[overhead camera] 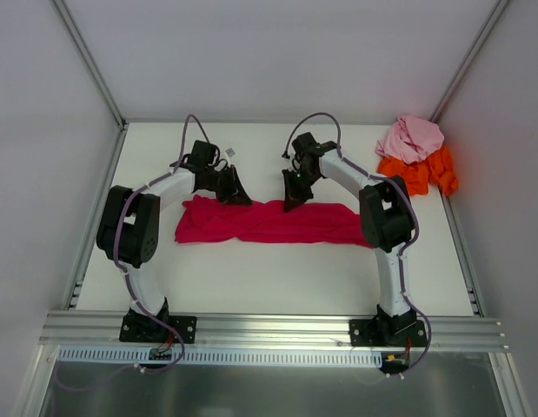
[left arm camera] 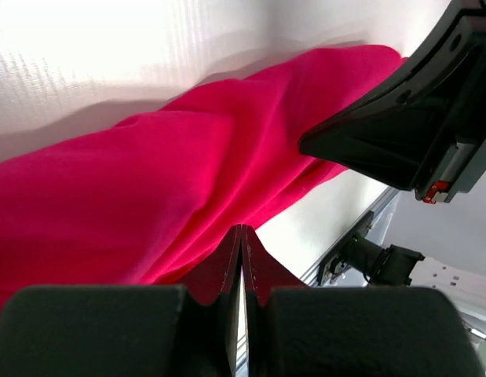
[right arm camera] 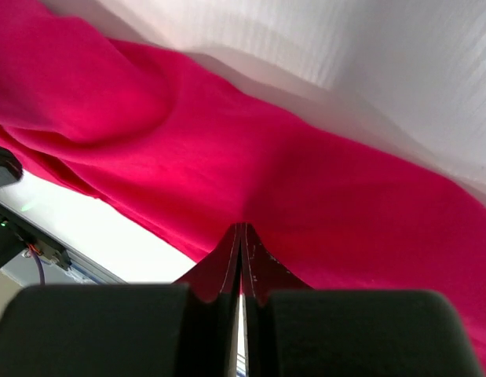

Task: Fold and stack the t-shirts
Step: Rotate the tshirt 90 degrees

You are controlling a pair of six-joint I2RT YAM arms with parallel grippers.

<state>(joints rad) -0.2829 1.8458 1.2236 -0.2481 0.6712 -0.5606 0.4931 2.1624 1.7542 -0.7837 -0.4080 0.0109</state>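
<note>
The crimson-magenta t-shirt (overhead camera: 269, 223) lies as a long, bunched strip across the middle of the table. My left gripper (overhead camera: 238, 198) is down at the strip's far edge, left of centre. In the left wrist view its jaws (left arm camera: 242, 229) are pressed together, with the crimson cloth (left arm camera: 148, 181) lying beyond their tips. My right gripper (overhead camera: 292, 204) is down at the same far edge, just right of it. Its jaws (right arm camera: 242, 228) are also shut, and the cloth (right arm camera: 305, 181) lies smooth beneath their tips. The pale pink t-shirt (overhead camera: 410, 137) lies crumpled on top of the bright orange t-shirt (overhead camera: 425, 172) at the far right corner.
White walls enclose the table on the left, back and right. An aluminium rail (overhead camera: 269, 330) runs along the near edge and carries both arm bases. The right gripper's black body (left arm camera: 400, 133) shows close by in the left wrist view.
</note>
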